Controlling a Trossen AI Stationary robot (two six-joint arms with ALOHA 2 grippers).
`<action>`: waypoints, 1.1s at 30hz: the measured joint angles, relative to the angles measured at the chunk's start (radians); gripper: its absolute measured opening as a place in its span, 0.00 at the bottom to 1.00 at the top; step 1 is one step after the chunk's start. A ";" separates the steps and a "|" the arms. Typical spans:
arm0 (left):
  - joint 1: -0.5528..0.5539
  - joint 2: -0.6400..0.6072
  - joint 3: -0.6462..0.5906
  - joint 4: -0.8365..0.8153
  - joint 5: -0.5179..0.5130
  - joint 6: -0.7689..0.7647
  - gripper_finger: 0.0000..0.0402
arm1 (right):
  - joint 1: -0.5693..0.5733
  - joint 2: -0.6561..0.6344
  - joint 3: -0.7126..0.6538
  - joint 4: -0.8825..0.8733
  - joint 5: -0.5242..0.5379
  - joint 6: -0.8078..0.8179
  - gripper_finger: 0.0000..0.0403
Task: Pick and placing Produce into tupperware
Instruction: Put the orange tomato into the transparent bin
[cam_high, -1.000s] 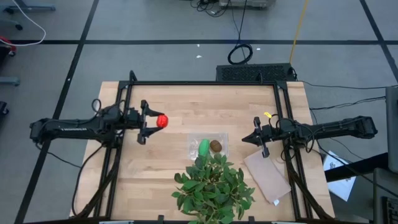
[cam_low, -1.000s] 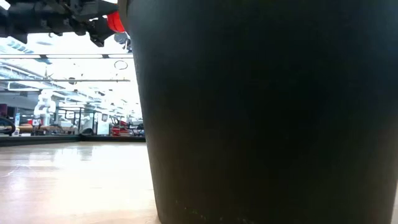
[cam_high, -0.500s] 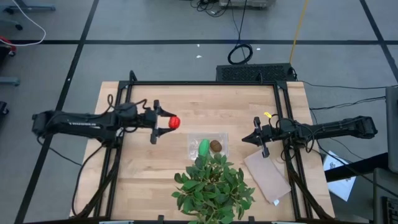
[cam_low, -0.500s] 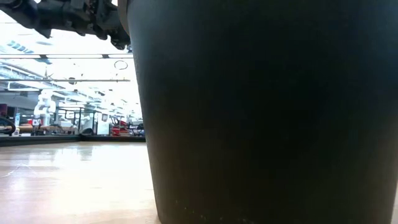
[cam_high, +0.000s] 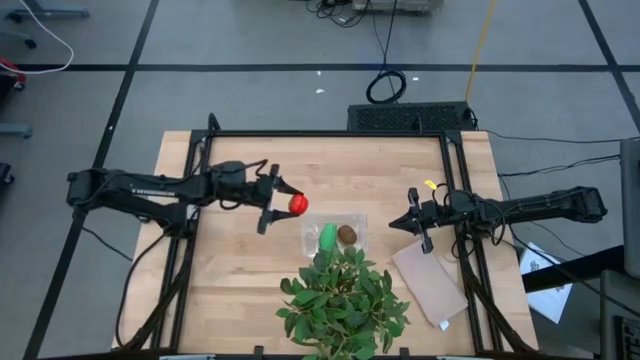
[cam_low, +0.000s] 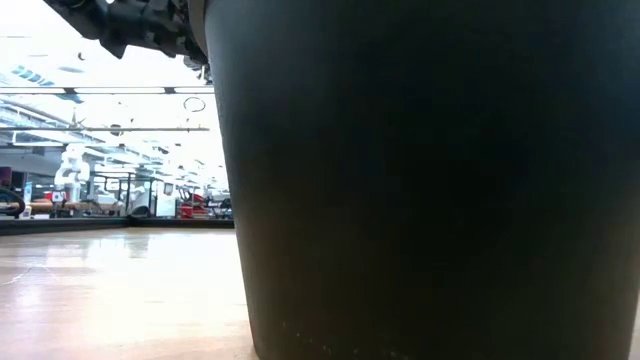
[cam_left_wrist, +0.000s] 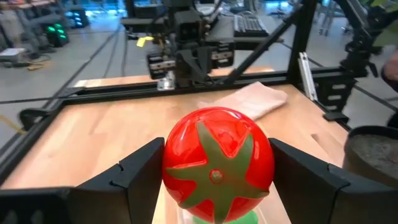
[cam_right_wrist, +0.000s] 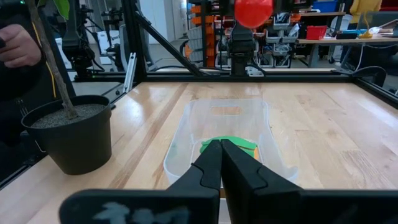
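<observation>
Currently gripping tomato (cam_high: 298, 204) in left gripper (cam_high: 283, 202) above table (cam_high: 250, 270) centre, just left of tupperware (cam_high: 335, 234) holding green piece (cam_high: 328, 237) and kiwi (cam_high: 347, 235); right gripper (cam_high: 412, 224), fingers closed and empty, idling near right edge.

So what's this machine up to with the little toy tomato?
The left hand is shut on the red tomato and holds it above the table, just beside the clear tupperware. The green piece and the brown kiwi already lie inside, so the tomato is the last produce not yet in. The right hand waits shut on the container's other side, holding nothing. A potted plant stands next to the container.
</observation>
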 joint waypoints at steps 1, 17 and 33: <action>0.000 0.014 0.009 -0.002 0.014 0.005 0.66 | 0.000 0.000 0.000 0.000 0.000 0.000 0.00; 0.000 0.190 0.113 -0.057 0.046 0.020 0.66 | 0.000 0.000 0.000 0.000 0.000 -0.004 0.00; -0.014 0.394 0.236 -0.221 0.029 0.095 0.66 | 0.000 0.000 0.000 0.000 0.000 -0.004 0.00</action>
